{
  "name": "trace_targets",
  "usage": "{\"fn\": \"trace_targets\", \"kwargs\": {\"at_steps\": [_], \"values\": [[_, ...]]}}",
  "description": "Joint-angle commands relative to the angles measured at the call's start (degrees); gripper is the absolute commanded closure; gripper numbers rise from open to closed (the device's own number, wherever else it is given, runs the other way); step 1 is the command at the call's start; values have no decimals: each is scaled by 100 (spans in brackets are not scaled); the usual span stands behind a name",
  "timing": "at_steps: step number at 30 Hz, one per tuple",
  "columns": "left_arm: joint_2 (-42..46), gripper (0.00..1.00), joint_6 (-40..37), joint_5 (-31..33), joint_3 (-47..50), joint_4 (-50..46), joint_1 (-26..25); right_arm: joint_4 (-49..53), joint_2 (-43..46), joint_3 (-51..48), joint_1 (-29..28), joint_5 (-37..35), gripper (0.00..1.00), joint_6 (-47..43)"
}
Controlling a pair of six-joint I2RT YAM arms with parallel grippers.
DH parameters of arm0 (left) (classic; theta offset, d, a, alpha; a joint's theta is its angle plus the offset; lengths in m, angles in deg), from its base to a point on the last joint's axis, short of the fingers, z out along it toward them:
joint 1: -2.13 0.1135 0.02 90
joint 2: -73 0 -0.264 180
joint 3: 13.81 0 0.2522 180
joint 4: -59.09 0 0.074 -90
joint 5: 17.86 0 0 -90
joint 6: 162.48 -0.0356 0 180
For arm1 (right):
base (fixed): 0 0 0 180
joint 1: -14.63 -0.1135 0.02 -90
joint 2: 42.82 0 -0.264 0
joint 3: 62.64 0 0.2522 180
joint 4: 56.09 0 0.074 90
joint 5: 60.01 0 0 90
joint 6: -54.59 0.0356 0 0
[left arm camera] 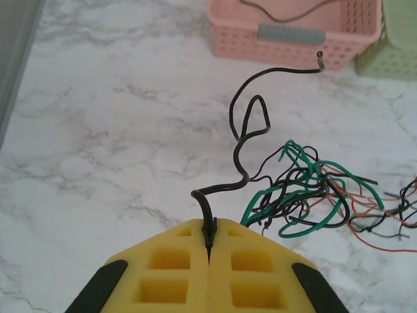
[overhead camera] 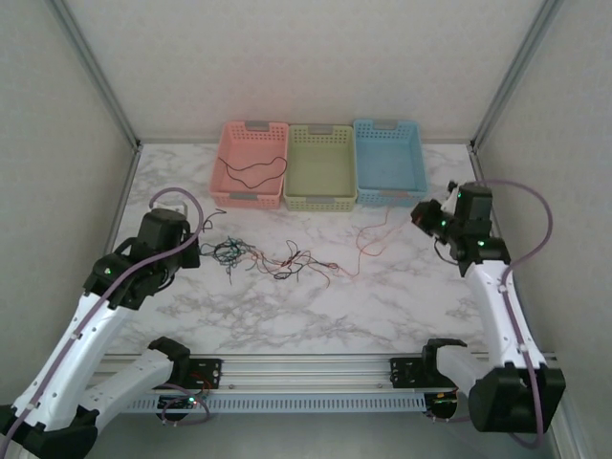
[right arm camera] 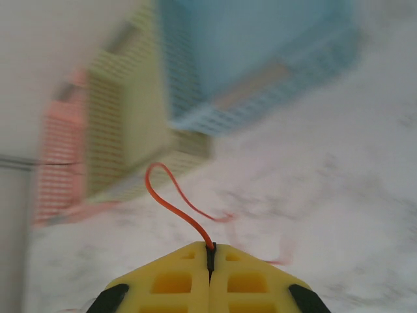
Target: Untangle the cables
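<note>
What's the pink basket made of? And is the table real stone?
The pink basket looks like matte plastic: even colour, moulded rows of holes. The table looks like marble, white with grey veins, but could be a printed surface.

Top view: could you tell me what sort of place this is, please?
Probably a robot lab test cell: a marbled table boxed in by white panels, left arm and right arm bolted to a rail, and pink basket, green basket and blue basket behind tangled cables.
</note>
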Motion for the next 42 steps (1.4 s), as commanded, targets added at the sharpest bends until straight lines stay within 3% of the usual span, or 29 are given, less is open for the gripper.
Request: {"fn": "trace_targets", "kwargs": {"at_steps": [1, 8, 15, 27, 33, 35, 38, 42], "values": [[9, 100, -59, -177, 4, 99, 59, 51, 294, 1218, -225, 871, 100, 171], [-55, 100, -72, -73, 30, 42, 62, -93, -165, 4047, -385, 1295, 100, 474], [-9, 100, -63, 58, 57, -11, 58, -286, -656, 5118, -384, 1236, 100, 721], [9, 100, -90, -82, 101, 33, 58, -427, -688, 4444, -386, 1060, 100, 802], [44, 100, -90, -113, 135, 66, 58, -358, -865, 4183, -398, 477, 100, 643], [61, 100, -94, -117, 166, 94, 58, -376, -1029, 4071, -443, -33, 100, 678], [35, 100, -99, -154, 163, 95, 58, -680, -1553, 4178, -584, -56, 100, 799], [57, 100, -99, -151, 180, 106, 58, -509, -2524, 5018, -984, -202, 100, 659]]}}
